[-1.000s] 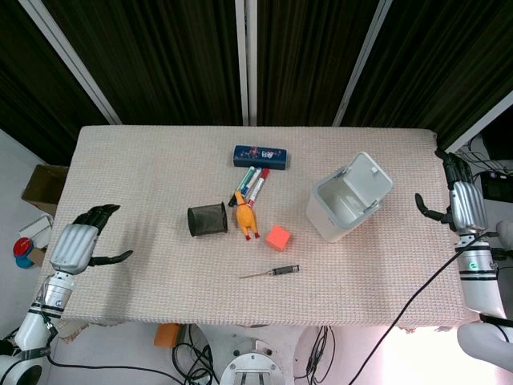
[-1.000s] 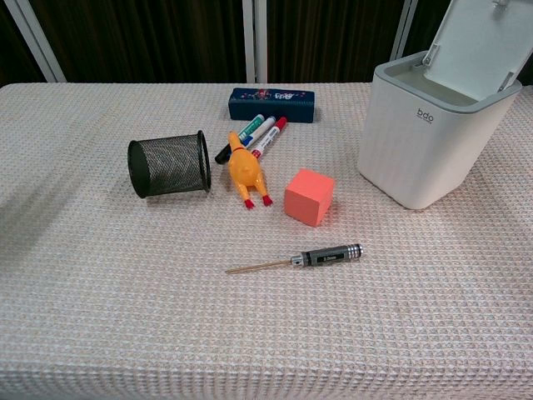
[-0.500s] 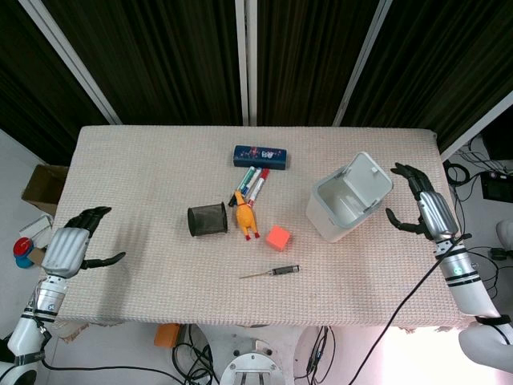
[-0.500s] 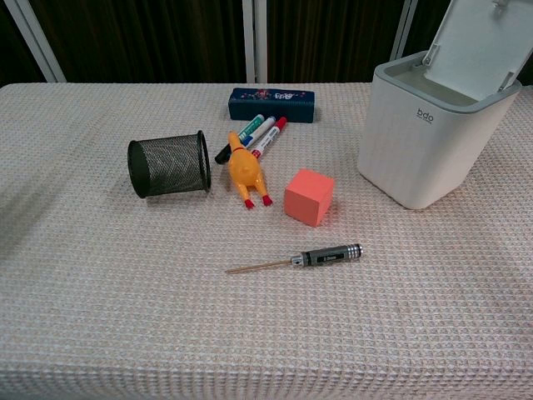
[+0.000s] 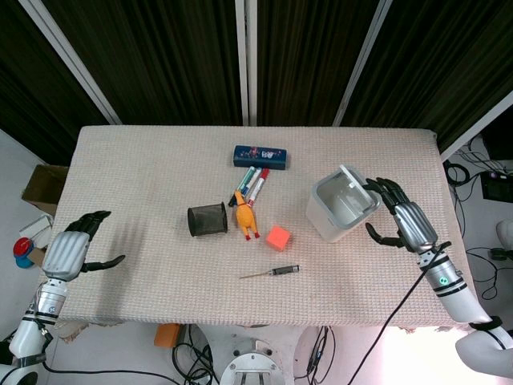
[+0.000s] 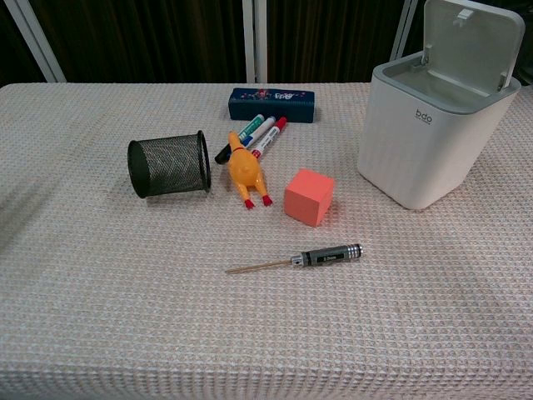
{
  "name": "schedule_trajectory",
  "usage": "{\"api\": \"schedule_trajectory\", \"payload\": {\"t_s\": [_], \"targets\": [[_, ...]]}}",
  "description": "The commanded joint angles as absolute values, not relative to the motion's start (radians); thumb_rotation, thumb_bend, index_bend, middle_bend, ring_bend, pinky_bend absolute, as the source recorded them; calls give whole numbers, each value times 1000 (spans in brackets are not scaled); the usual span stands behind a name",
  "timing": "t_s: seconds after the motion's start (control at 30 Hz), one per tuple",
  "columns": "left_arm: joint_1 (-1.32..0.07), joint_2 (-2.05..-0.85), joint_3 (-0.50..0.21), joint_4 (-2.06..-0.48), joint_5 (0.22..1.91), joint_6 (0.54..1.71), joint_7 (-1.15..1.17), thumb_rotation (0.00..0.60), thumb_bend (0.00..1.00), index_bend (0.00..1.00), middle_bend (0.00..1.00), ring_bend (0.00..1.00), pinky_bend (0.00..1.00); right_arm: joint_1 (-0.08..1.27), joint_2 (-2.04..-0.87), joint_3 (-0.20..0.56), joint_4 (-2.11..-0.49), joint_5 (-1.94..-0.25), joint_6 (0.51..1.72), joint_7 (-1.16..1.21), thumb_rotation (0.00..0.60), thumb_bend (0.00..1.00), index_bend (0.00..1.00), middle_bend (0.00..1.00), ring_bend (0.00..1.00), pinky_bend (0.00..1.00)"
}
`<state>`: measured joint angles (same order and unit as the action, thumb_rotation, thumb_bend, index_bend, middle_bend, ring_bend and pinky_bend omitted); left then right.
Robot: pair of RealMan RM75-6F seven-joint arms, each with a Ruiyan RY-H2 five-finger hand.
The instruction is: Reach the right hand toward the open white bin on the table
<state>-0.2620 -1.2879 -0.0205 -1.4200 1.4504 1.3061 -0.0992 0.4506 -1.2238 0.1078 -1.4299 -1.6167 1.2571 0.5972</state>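
Observation:
The white bin [image 5: 337, 215] stands on the right part of the table, its lid [image 5: 357, 178] raised almost upright; the chest view shows the bin [image 6: 420, 150] at the upper right with the lid [image 6: 469, 40] standing up behind its mouth. My right hand [image 5: 398, 219] is just right of the bin, fingers spread and holding nothing, fingertips against the back of the lid. It is hidden in the chest view. My left hand [image 5: 68, 250] hovers at the table's left edge, fingers apart and empty.
A black mesh cup [image 5: 208, 219] lies on its side mid-table beside a yellow rubber chicken [image 5: 244, 216], markers [image 5: 252, 183] and a blue case [image 5: 261, 156]. An orange cube [image 5: 277, 237] and a small screwdriver [image 5: 272, 273] lie nearer the front edge.
My right hand has swept left from the table's right edge to the bin. The lid has swung from leaning back to nearly upright. The left hand drifted slightly down.

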Motion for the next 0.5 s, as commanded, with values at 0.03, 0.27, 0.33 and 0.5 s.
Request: {"api": "schedule_trajectory", "payload": {"t_s": [0.03,0.27,0.33,0.5], "targets": [[-259,-1284,-21,-1422,1452,1309,-101,194,77,128,137,120,261,455,-1229,99,-1437,-1624,1257,579,600,381,0,171,0,0],[-258,-1286,-24,-1422,1457,1308,-111,197,77,128,137,120,262,487,-1184,53,-1479,-1630,1149,406,600,359,0,174,0,0],[-261,-1289,-26,-1423,1462,1307,-113,194,77,128,137,120,261,492,-1172,46,-1509,-1618,1121,338,600,356,0,175,0,0],[-267,-1292,-29,-1423,1466,1302,-117,194,78,128,137,120,262,496,-1160,42,-1553,-1600,1101,265,600,357,0,172,0,0]]}}
